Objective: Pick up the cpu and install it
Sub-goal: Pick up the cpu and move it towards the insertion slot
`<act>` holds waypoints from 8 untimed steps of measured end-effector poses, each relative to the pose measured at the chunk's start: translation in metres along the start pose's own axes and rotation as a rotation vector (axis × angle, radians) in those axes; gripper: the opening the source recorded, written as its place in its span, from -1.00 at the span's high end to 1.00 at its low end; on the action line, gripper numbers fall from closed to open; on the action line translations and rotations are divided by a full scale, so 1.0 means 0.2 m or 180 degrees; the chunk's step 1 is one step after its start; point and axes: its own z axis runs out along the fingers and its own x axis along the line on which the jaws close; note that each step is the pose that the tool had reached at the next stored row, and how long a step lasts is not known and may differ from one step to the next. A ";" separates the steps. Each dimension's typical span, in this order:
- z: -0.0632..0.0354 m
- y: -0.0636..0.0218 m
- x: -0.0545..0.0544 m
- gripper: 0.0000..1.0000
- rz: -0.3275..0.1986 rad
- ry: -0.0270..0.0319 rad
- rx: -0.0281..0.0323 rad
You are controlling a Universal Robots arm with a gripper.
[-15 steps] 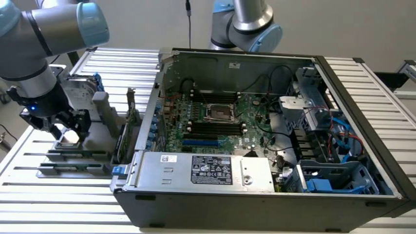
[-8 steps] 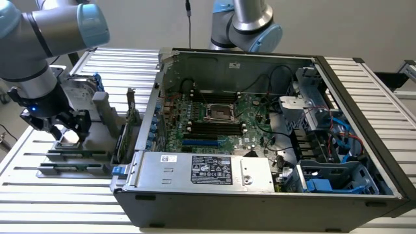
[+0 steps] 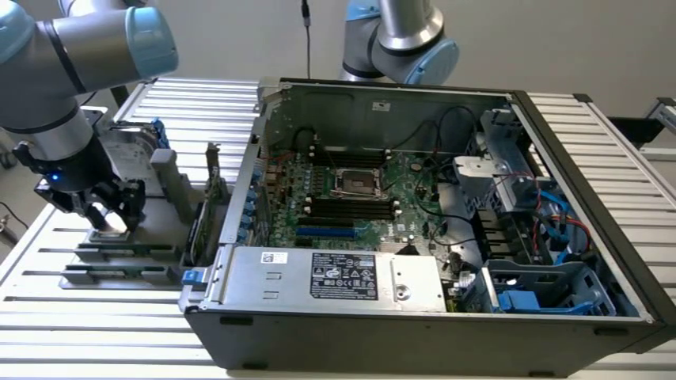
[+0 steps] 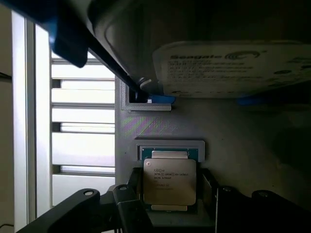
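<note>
The cpu (image 4: 169, 182), a small square chip with a dull silver printed top, lies flat in a recess of the grey parts holder (image 4: 243, 141). My gripper (image 4: 170, 194) is lowered over it, a dark finger (image 4: 132, 196) on each side of the chip. The jaws are closed against its edges, gripping it. In the exterior view the gripper (image 3: 111, 226) hangs over the holder (image 3: 116, 265) at the exterior view's left, and the cpu (image 3: 107, 218) shows pale between the fingers. The empty socket (image 3: 356, 184) sits on the motherboard inside the open case.
A large silver hard drive (image 4: 228, 68) in a blue frame stands on edge just behind the cpu. The open computer case (image 3: 349, 336) fills the middle of the slatted table, with a power supply (image 3: 332, 277) along its front. Another arm (image 3: 407, 39) stands behind the case.
</note>
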 end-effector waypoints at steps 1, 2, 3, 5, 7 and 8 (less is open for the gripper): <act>0.000 0.000 0.00 -0.13 -0.0001 0.0000 0.0000; 0.000 0.000 0.00 -0.09 -0.0001 0.0000 0.0000; 0.000 0.000 0.00 -0.09 -0.0002 0.0000 0.0000; 0.000 0.000 0.00 -0.09 -0.0004 -0.0001 0.0000; 0.000 0.000 0.00 -0.09 -0.0006 -0.0001 0.0000; 0.001 0.000 0.00 -0.09 -0.0007 -0.0001 0.0000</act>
